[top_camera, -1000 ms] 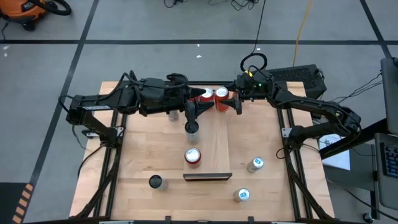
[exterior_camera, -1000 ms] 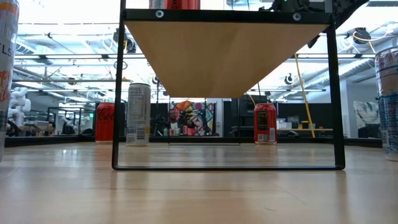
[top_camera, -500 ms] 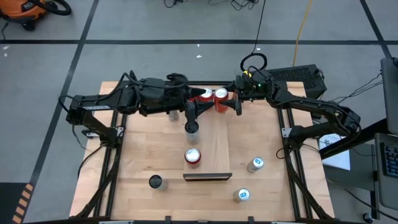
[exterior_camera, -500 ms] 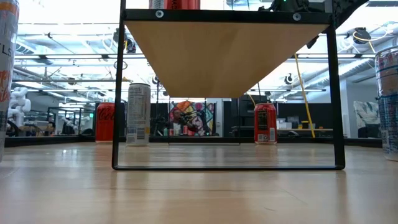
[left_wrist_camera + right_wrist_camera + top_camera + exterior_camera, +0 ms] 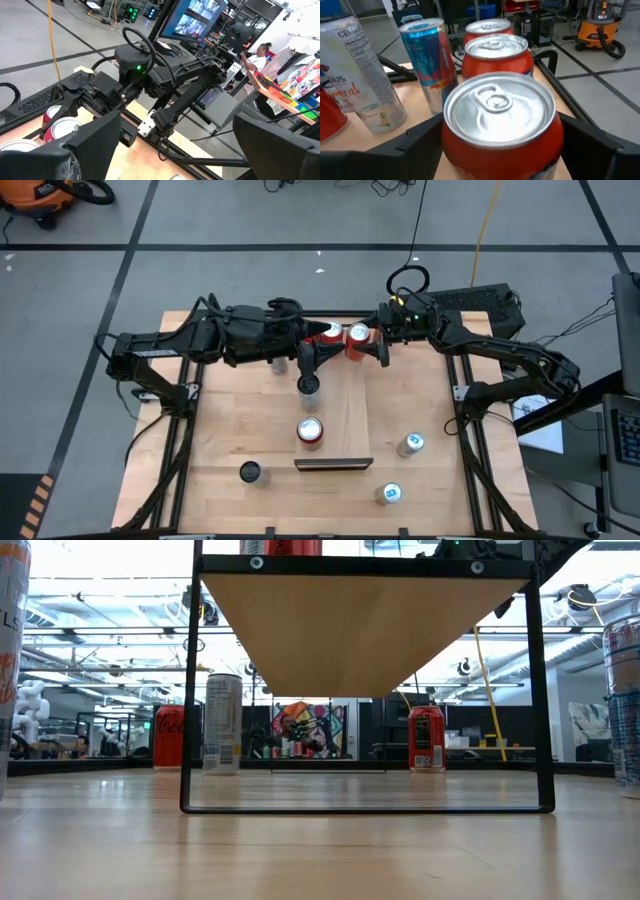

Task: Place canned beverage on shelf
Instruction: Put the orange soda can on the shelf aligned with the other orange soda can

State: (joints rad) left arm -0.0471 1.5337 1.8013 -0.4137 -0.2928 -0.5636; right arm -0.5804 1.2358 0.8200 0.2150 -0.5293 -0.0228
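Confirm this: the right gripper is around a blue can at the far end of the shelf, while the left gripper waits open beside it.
Wrong on the colour. The can between the right gripper's fingers is red, not blue, as the right wrist view shows; the blue can stands farther off. The rest holds: it is at the far end of the shelf, and the left gripper waits open beside it.

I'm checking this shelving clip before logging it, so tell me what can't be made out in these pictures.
- High view: the left gripper and arm cover part of the shelf and the cans at its far end.
- Right wrist view: the red can fills the lower middle of the frame, so contact with the right gripper's fingers cannot be told.
- Low view: the shelf's top and its cans are cut off by the upper edge.
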